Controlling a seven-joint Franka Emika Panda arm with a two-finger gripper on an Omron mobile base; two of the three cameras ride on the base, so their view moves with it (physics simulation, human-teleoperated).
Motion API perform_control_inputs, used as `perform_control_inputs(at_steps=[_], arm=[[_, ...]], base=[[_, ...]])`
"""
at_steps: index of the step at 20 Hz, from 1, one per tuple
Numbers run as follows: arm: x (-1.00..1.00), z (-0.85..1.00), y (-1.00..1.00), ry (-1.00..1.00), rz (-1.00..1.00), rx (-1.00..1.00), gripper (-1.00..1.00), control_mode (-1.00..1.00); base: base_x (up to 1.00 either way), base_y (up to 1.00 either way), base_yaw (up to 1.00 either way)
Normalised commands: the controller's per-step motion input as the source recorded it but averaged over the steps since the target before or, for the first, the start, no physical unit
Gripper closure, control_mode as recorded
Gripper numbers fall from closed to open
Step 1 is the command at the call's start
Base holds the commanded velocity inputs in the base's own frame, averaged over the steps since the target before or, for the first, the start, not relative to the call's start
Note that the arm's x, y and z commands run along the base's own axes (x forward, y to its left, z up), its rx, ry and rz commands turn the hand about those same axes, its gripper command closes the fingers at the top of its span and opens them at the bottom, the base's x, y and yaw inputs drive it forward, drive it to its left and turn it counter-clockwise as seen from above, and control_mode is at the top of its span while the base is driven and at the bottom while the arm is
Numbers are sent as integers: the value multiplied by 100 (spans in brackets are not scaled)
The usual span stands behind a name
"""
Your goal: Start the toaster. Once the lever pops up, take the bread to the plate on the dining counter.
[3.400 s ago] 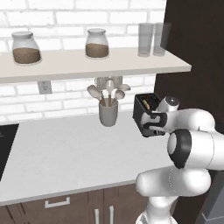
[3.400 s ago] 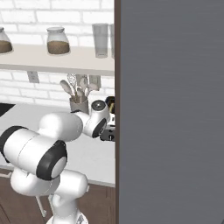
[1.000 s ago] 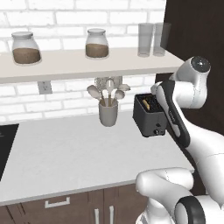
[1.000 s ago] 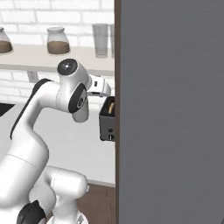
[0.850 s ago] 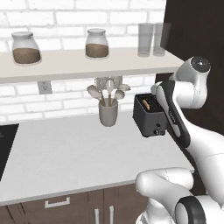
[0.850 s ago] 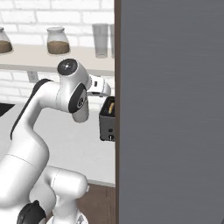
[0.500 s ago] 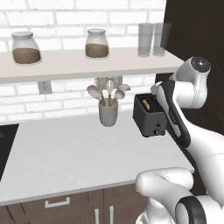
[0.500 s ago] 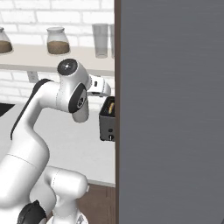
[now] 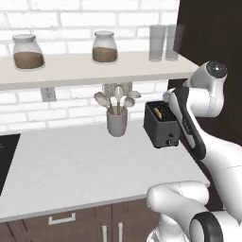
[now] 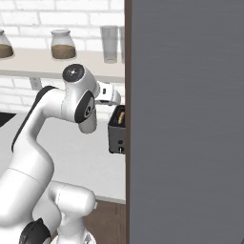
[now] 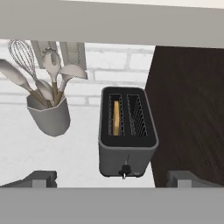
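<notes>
Left base view: dark toaster [image 9: 162, 125] at the far right end of a pale worktop [image 9: 71, 175], hard against a dark wall panel [image 9: 212, 42]. Pale tan bread [image 9: 160, 113] edge-on in the left slot, sunk inside the toaster. Small light knob low on the toaster's front. Grey utensil cup [image 9: 116, 122] with spoons and a whisk just left of the toaster, apart from it. Above, a shelf [image 9: 94, 68] with two jars of brown contents and two clear glasses. White arm rising from lower right and bending over the toaster's right side; tool hidden behind the arm's own links.

Right base view: large grey panel [image 10: 186, 119] across the right half. Toaster [image 10: 116, 131] partly visible at the panel's left edge, a sliver of bread [image 10: 121, 116] in its top. White arm arching up from lower left, hand reaching toward the space above the toaster. Jars and a glass on the shelf behind.

Hand view: looking down on the toaster [image 11: 127, 131] from above. Bread [image 11: 116, 117] upright in the left slot, right slot bare. Lever and knob at the near face. Utensil cup [image 11: 48, 114] to the left. Tool [image 11: 113, 178] spread fully wide, its fingertips [image 11: 39, 178] at the bottom corners, on either side of the toaster, holding nothing and well above it.
</notes>
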Motion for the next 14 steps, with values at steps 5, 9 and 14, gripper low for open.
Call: perform_control_inputs(at_steps=[5,9,14], arm=[[0,0,0,0,0,0,-100,-100],[0,0,0,0,0,0,-100,-100],[0,0,0,0,0,0,-100,-100]], base=[[0,0,0],[0,0,0],[0,0,0]])
